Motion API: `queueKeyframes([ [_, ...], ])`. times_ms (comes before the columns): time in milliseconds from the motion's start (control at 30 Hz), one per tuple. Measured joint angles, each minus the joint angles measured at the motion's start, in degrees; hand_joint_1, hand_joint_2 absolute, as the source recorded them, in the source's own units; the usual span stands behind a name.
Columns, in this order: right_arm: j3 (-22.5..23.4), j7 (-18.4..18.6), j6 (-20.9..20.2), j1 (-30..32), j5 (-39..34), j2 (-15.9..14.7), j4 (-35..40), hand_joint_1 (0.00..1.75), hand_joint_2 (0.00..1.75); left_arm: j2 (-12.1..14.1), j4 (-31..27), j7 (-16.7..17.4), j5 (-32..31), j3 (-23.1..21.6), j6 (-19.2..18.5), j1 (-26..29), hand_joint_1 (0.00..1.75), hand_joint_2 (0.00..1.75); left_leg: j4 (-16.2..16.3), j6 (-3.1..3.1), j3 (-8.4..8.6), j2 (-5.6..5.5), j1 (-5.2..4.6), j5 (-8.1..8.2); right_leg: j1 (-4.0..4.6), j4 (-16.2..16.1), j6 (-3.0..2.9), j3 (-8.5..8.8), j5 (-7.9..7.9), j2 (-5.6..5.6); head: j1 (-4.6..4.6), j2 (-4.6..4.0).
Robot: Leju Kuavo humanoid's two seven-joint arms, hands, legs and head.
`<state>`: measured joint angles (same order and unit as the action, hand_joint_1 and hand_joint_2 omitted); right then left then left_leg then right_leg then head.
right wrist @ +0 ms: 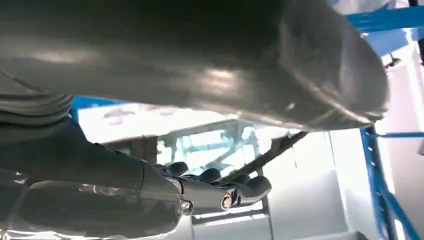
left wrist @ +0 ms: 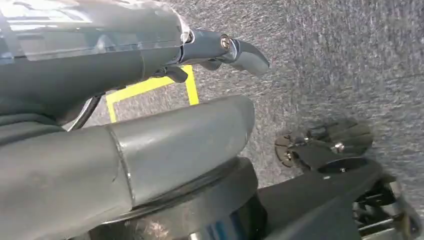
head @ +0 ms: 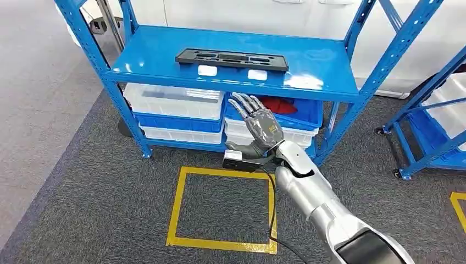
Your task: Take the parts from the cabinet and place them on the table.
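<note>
Blue shelving units: 2 were counted, one main rack (head: 351,92) w/ top shelf, a second (head: 434,126) at the right edge, partly cut off.
Black flat parts (head: 232,59): 1 was seen on the top shelf.
Small white items: 2 were noted (head: 207,70) (head: 257,75) at the shelf's front edge.
Bins under the shelf: at least 5 were made out in 2 stacks; clear (head: 175,100) over blue (head: 177,122) over clear at left, blue (head: 305,116) over clear (head: 299,135) at right.
Red items (head: 279,104): 1 was seen in the right blue bin, kind not clear.
Yellow floor squares: 1 whole (head: 222,208), 1 corner (head: 458,203).
Robot hands: 2 were logged, right (head: 259,125), left (left wrist: 150,145).
</note>
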<state>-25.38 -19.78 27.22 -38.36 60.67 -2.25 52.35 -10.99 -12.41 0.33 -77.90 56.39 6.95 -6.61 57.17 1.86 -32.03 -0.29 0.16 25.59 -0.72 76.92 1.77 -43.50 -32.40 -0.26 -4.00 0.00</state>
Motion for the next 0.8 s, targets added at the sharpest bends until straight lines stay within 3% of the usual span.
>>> queueKeyframes([
  [33,-0.6,0.0,0.5,-0.1,0.0,-0.2,0.2,0.00,0.00,0.0,0.0,-0.1,-0.1,0.2,0.0,0.0,0.00,0.00,0.0,-0.02,0.33,-0.26,-0.03,0.23,-0.01,-1.2,-0.09,0.06,1.78,0.00,0.00,0.00],
  [67,-1.1,0.0,0.7,-0.4,0.0,-0.4,0.4,0.00,0.00,0.0,0.1,-0.2,-0.2,0.5,0.1,0.0,0.00,0.00,0.0,-0.05,0.74,-0.52,-0.06,0.52,0.00,-4.6,-0.26,1.37,4.45,0.01,0.00,0.00],
  [133,-1.8,-0.3,0.8,-1.1,0.0,-0.9,0.9,0.00,0.00,0.0,0.3,-0.4,-0.3,0.8,0.0,0.0,0.00,0.00,0.2,-0.39,1.61,-0.94,-0.16,1.32,0.06,-15.5,-0.90,5.91,10.77,0.23,0.00,0.00],
  [200,-2.4,-0.5,1.0,-1.8,0.0,-1.4,1.0,0.00,0.00,-0.2,0.5,-0.4,-0.3,1.0,-0.1,-0.1,0.00,0.00,0.5,-1.01,1.33,-1.07,-0.51,1.87,0.35,-18.6,-1.40,7.07,9.49,0.55,0.00,0.00],
  [267,-2.9,-0.8,1.2,-1.8,0.0,-1.4,1.4,0.00,0.00,-0.2,0.5,-0.5,-0.4,1.1,-0.3,-0.2,0.00,0.00,0.0,-1.53,1.48,-1.07,-0.25,2.12,0.55,-18.4,-1.96,7.09,8.99,0.54,0.00,0.00],
  [333,-3.1,-0.8,1.5,-1.9,0.0,-1.6,1.7,0.00,0.00,-0.1,0.6,-0.5,-0.4,1.2,-0.3,-0.2,0.00,0.00,0.2,-2.11,2.02,-0.92,-0.27,2.86,-0.08,-19.3,-2.44,8.23,8.76,0.42,0.02,0.00],
  [367,-3.2,-0.8,1.7,-2.1,0.0,-1.7,1.8,0.00,0.00,-0.2,0.6,-0.6,-0.4,1.2,-0.3,-0.3,0.00,0.00,2.2,-2.59,1.25,-0.59,-0.31,3.47,-0.13,-19.4,-2.80,8.81,8.44,0.37,-0.02,0.00],
  [400,-3.4,-0.8,1.7,-2.3,0.0,-1.7,1.8,0.00,0.00,-0.2,0.7,-0.6,-0.4,1.3,-0.3,-0.4,0.00,0.00,6.4,-3.00,-1.05,-0.48,-0.04,5.07,-0.12,-19.4,-3.05,9.17,8.10,0.31,0.00,0.00],
  [467,-3.6,-0.8,1.8,-2.1,0.0,-1.7,1.8,0.00,0.00,-0.2,0.7,-0.6,-0.4,1.3,-0.4,-0.4,0.00,0.00,16.3,-3.58,-7.19,-0.28,0.33,8.12,-0.08,-19.4,-3.02,10.07,7.20,0.29,-0.02,0.00],
  [500,-3.7,-0.8,1.8,-1.8,0.0,-1.7,1.8,0.00,0.00,-0.2,0.7,-0.6,-0.4,1.4,-0.5,-0.3,0.00,0.00,18.9,-3.70,-9.35,-0.19,0.42,7.98,-0.09,-19.4,-2.97,10.63,6.73,0.28,-0.02,0.00],
  [533,-3.9,-0.8,1.8,-1.7,0.0,-1.7,1.8,0.00,0.00,-0.2,0.7,-0.5,-0.4,1.4,-0.5,-0.2,0.00,0.00,18.6,-3.77,-10.23,-0.14,0.50,6.18,-0.10,-19.4,-2.87,11.37,6.18,0.28,-0.02,0.00],
  [567,-4.0,-0.8,1.8,-1.7,0.0,-1.7,1.8,0.00,0.00,-0.1,0.7,-0.5,-0.5,1.4,-0.6,-0.1,0.00,0.00,15.8,-3.75,-9.72,-0.11,0.54,3.19,-0.12,-19.4,-2.77,12.20,5.59,0.29,-0.02,0.00],
  [600,-4.1,-0.8,1.8,-1.7,0.0,-1.7,1.8,0.00,0.00,-0.1,0.7,-0.5,-0.5,1.5,-0.6,-0.1,0.00,0.00,10.0,-3.55,-7.81,-0.04,0.55,-1.22,-0.17,-19.4,-2.60,13.35,4.85,0.29,-0.02,0.00],
  [633,-4.1,-0.8,1.8,-1.8,0.0,-1.7,1.8,0.00,0.00,-0.1,0.7,-0.5,-0.5,1.5,-0.6,-0.1,0.00,0.00,4.8,-3.36,-6.05,0.09,0.54,-4.59,-0.18,-19.4,-2.39,14.24,4.18,0.26,-0.02,0.00],
  [700,-4.2,-0.8,1.8,-1.9,0.0,-1.7,1.8,0.00,0.00,-0.1,0.9,-0.4,-0.5,1.7,-0.6,0.0,0.00,0.00,1.7,-2.42,-4.39,0.18,-0.07,-4.12,0.20,-19.4,-1.60,14.71,3.34,0.33,-0.02,0.00],
  [733,-4.2,-0.8,1.9,-1.9,0.1,-1.8,1.9,0.00,0.00,-0.2,0.9,-0.3,-0.5,1.7,-0.5,-0.3,0.00,0.00,1.3,-1.87,-4.07,0.25,-0.01,-3.10,0.19,-19.4,-1.33,14.46,3.32,0.25,-0.02,0.00],
  [800,-4.4,-0.8,2.0,-1.9,0.1,-1.8,1.9,0.00,0.00,-0.1,0.9,-0.1,-0.4,1.7,-0.4,-0.3,0.00,0.00,1.3,-1.25,-4.26,-0.03,-0.18,-2.68,0.04,-19.9,-0.66,14.70,2.99,0.07,-0.02,0.00],
])
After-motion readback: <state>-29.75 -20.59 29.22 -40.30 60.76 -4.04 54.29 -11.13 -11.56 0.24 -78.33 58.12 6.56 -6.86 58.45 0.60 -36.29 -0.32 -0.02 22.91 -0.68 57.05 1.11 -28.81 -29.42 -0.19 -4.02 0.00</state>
